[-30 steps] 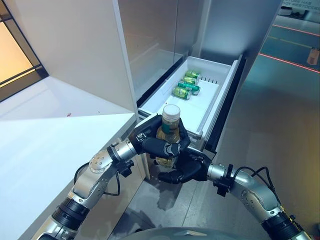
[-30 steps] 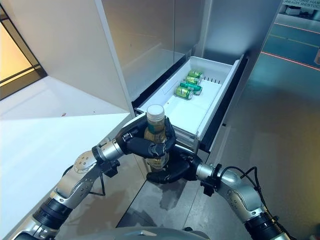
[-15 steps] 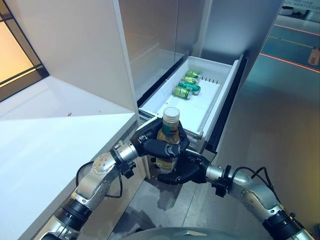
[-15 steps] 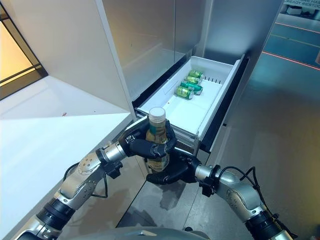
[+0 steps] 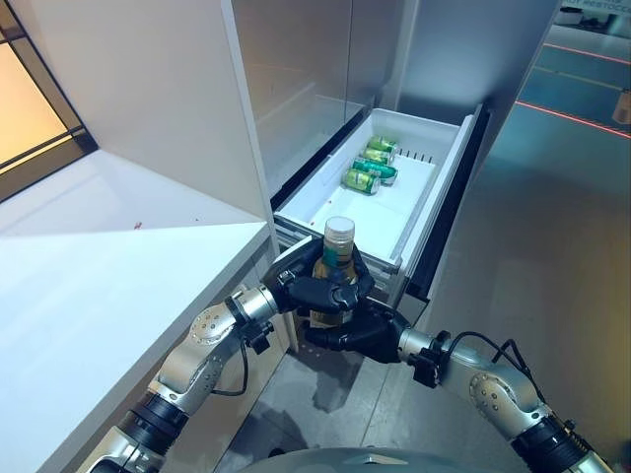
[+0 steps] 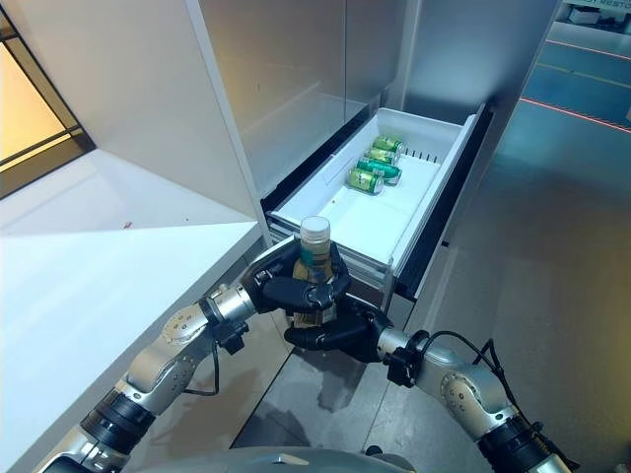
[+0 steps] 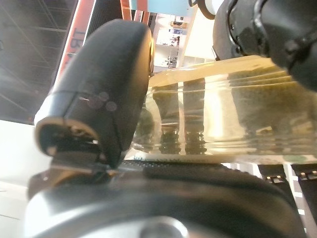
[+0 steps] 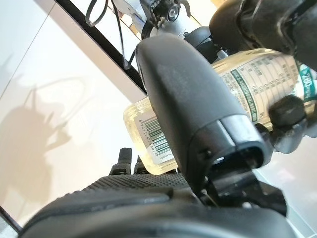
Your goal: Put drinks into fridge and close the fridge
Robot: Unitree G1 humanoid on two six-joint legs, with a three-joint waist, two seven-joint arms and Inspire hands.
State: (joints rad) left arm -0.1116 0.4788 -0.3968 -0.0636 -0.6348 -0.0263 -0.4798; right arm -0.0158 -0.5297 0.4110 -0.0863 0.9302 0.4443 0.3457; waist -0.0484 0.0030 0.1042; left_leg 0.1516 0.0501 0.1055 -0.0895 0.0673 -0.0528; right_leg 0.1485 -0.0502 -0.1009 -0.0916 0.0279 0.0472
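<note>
Left hand grips bottle (image 5: 335, 264), right hand still open around it, nr open drawer (image 5: 394, 212).

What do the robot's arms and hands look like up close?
Both arms are silver-grey, built of rounded segments with black bands at the joints and thin black cables looping beside them. The left hand and right hand are dark, almost black, with thick jointed fingers and a broad, smooth, rounded thumb.

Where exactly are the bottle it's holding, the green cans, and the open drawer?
bottle (image 5: 338, 231): left eye view, on its pale cap.
green cans (image 5: 361, 180): left eye view, on the side of the nearest can.
drawer (image 6: 367, 225): right eye view, on its bare white floor.
</note>
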